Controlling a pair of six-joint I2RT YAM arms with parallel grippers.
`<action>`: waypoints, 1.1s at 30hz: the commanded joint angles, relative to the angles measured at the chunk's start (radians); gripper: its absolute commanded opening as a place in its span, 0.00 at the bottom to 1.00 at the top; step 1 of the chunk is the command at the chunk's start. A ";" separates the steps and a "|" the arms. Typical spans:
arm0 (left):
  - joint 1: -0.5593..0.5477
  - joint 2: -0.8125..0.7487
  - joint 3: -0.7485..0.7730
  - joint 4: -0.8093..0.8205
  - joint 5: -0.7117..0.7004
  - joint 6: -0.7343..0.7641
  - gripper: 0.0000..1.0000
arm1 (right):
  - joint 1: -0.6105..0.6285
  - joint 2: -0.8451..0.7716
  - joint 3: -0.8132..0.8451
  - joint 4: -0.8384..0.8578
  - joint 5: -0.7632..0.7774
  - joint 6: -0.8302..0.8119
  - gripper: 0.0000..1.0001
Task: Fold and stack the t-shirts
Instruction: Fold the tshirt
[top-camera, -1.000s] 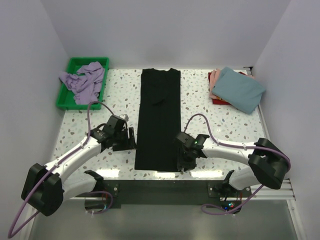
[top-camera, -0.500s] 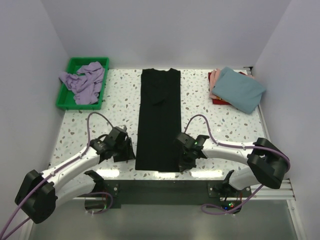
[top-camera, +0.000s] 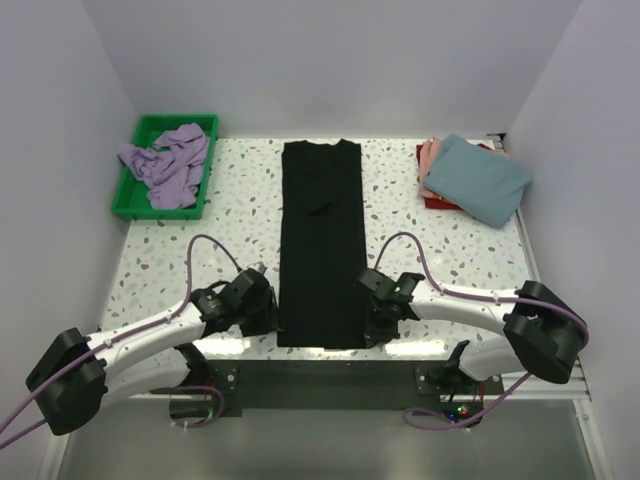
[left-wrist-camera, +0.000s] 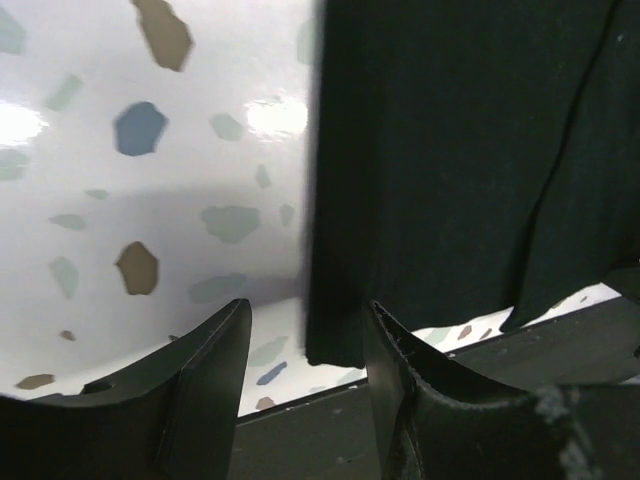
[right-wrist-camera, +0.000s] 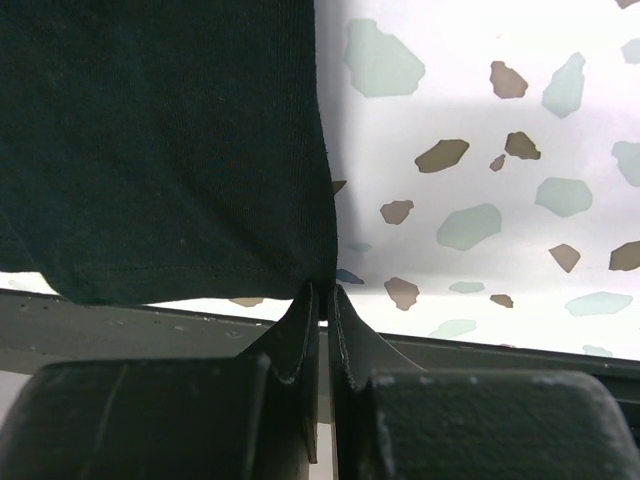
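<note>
A large black t-shirt (top-camera: 320, 240) lies folded into a long narrow strip down the middle of the table. My left gripper (top-camera: 268, 318) is at its near left corner, open, and that corner (left-wrist-camera: 335, 340) sits between the two fingers. My right gripper (top-camera: 372, 328) is at the near right corner, shut on the hem of the black t-shirt (right-wrist-camera: 160, 150); in the right wrist view the right gripper (right-wrist-camera: 322, 295) pinches the cloth edge. A lavender t-shirt (top-camera: 168, 160) lies crumpled in the green tray. A folded teal-blue t-shirt (top-camera: 478, 178) tops a pink one (top-camera: 428, 155) and a dark red one (top-camera: 436, 204).
The green tray (top-camera: 130, 208) stands at the back left corner. The folded stack sits at the back right, near the side wall. A dark rail (top-camera: 320, 380) runs along the table's near edge just in front of both grippers. White walls close in three sides.
Both grippers have moved back toward the near edge. The right one has shut on the shirt's near right corner. The left one came in from the side and straddles the near left corner, its jaws narrowing.
</note>
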 joint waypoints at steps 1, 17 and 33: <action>-0.050 0.028 -0.018 0.039 -0.015 -0.066 0.53 | 0.004 -0.019 -0.008 -0.047 0.030 -0.007 0.00; -0.248 0.003 -0.033 -0.087 -0.102 -0.250 0.39 | 0.005 -0.044 -0.006 -0.044 0.035 0.021 0.00; -0.248 0.075 -0.065 0.008 -0.127 -0.236 0.16 | 0.004 -0.081 -0.023 -0.057 0.038 0.021 0.00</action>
